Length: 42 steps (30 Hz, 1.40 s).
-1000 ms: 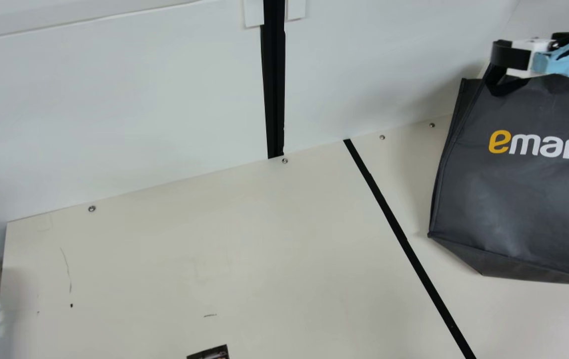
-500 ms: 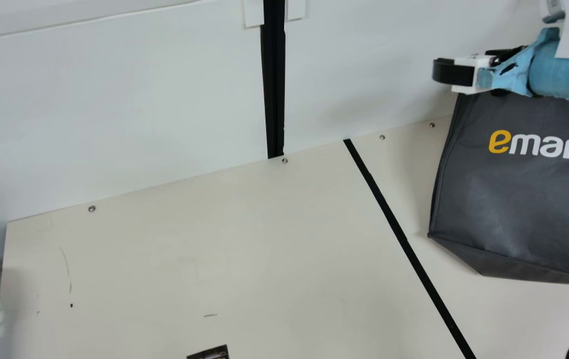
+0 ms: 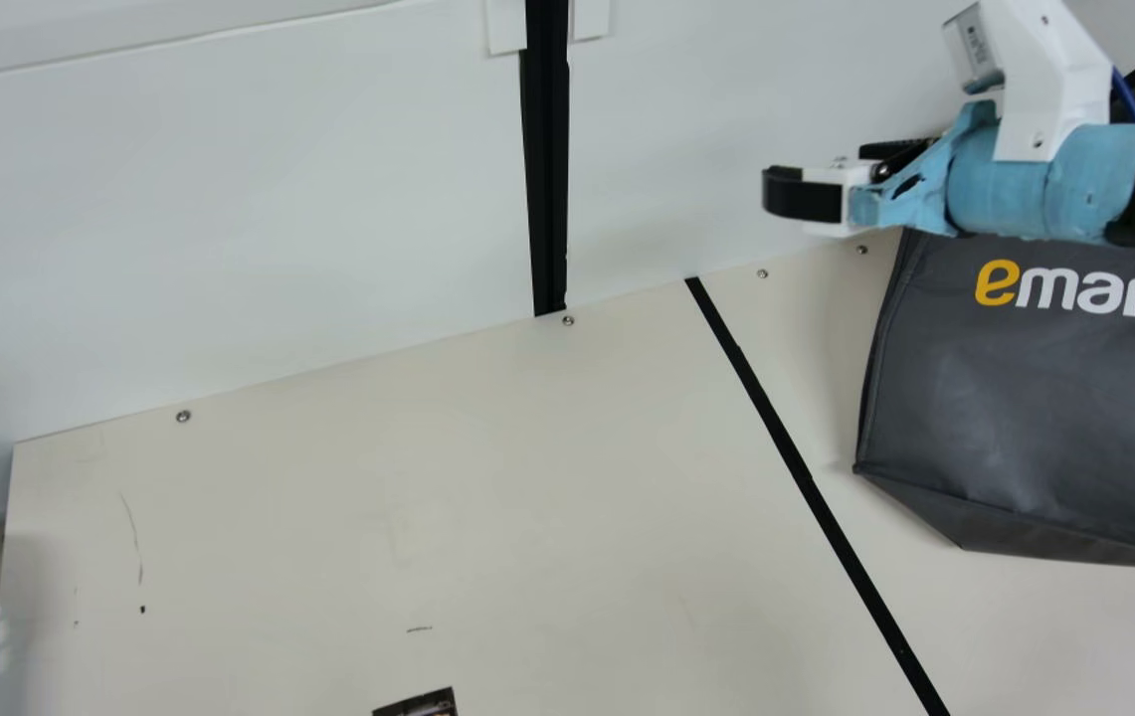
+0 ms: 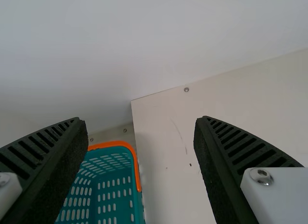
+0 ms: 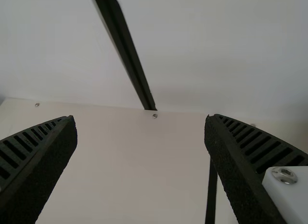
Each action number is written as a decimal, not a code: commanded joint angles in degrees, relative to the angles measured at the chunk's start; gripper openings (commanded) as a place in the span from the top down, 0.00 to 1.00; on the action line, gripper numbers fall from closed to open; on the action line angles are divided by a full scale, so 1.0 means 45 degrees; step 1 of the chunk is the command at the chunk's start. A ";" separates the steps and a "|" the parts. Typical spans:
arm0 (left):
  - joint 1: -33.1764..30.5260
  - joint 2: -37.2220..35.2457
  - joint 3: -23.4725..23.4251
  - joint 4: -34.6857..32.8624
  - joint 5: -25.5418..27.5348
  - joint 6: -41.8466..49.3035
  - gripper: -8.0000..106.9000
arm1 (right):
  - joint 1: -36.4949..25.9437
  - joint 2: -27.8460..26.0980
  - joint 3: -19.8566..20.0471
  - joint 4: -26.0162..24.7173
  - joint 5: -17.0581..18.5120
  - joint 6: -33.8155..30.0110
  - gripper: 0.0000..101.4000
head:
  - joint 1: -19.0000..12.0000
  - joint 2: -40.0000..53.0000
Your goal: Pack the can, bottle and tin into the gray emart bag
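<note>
Just now our right gripper (image 5: 140, 119) had moved off from over the gray emart bag (image 3: 1035, 398) to past its left edge in the main view, spread and empty; we judged that freed it for another pickup or a retreat. The bag stood upright on the surface (image 3: 428, 447), its dark front lightly creased, its contents impossible for us to tell. Well apart from the bag, our left gripper (image 4: 139, 120) was also parted, holding nothing.

Matt cloth emart bag (image 3: 1030, 408)
</note>
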 commanded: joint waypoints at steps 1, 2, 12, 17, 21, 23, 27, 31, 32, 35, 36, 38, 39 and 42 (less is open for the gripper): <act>0.0000 0.0000 0.0000 0.0000 0.0000 0.0000 0.15 | 0.0405 -0.0157 0.0462 -0.0127 -0.0126 0.0050 0.10 | -0.0289 -0.0011; 0.0000 0.0000 0.0000 0.0000 0.0000 0.0000 0.15 | 0.0566 -0.0244 0.0635 -0.0191 -0.0201 0.0081 0.10 | -0.0289 -0.0011; 0.0000 0.0000 0.0000 0.0000 0.0000 0.0000 0.15 | 0.2149 -0.1090 0.2234 -0.1600 -0.1111 0.0444 0.10 | -0.0289 -0.0011; 0.0000 0.0000 0.0000 0.0000 0.0000 0.0000 0.15 | 0.2911 -0.1496 0.2909 -0.3021 -0.1802 0.0682 0.10 | -0.0289 -0.0011; 0.0000 0.0000 0.0000 0.0000 0.0000 0.0000 0.15 | 0.3513 -0.1790 0.3389 -0.4488 -0.2459 0.1042 0.10 | -0.0289 -0.0011; 0.0000 0.0000 0.0000 0.0000 0.0000 0.0000 0.15 | 0.3789 -0.1912 0.3613 -0.5204 -0.2763 0.1257 0.10 | -0.0289 -0.0011; 0.0000 0.0000 0.0000 0.0000 0.0000 0.0000 0.15 | 0.4356 -0.2115 0.4005 -0.6680 -0.3344 0.1822 0.10 | -0.0289 -0.0011; 0.0000 0.0000 0.0000 0.0000 0.0000 0.0000 0.15 | 0.4875 -0.2252 0.4324 -0.8004 -0.3849 0.2460 0.10 | -0.0289 -0.0011; 0.0000 0.0000 0.0000 0.0000 0.0000 0.0000 0.15 | 0.4988 -0.2275 0.4388 -0.8283 -0.3954 0.2616 0.10 | -0.0289 -0.0011; 0.0000 0.0000 0.0000 0.0000 0.0000 0.0000 0.15 | 0.5108 -0.2311 0.4481 -0.7978 -0.4026 0.2718 0.10 | -0.0289 -0.0011; 0.0000 0.0000 0.0000 0.0000 0.0000 0.0000 0.15 | 0.5200 -0.2324 0.4519 -0.8274 -0.4134 0.2910 0.10 | -0.0289 -0.0011; 0.0000 0.0000 0.0000 0.0000 0.0000 0.0000 0.15 | 0.5225 -0.2324 0.4529 -0.8607 -0.4144 0.2990 0.10 | -0.0289 -0.0011; 0.0000 0.0000 0.0000 0.0000 0.0000 0.0000 0.15 | 0.5237 -0.2324 0.4529 -0.8719 -0.4144 0.2990 0.10 | -0.0289 -0.0011; 0.0000 0.0000 0.0000 0.0000 0.0000 0.0000 0.15 | 0.5237 -0.2324 0.4529 -0.8751 -0.4144 0.2990 0.10 | -0.0289 -0.0011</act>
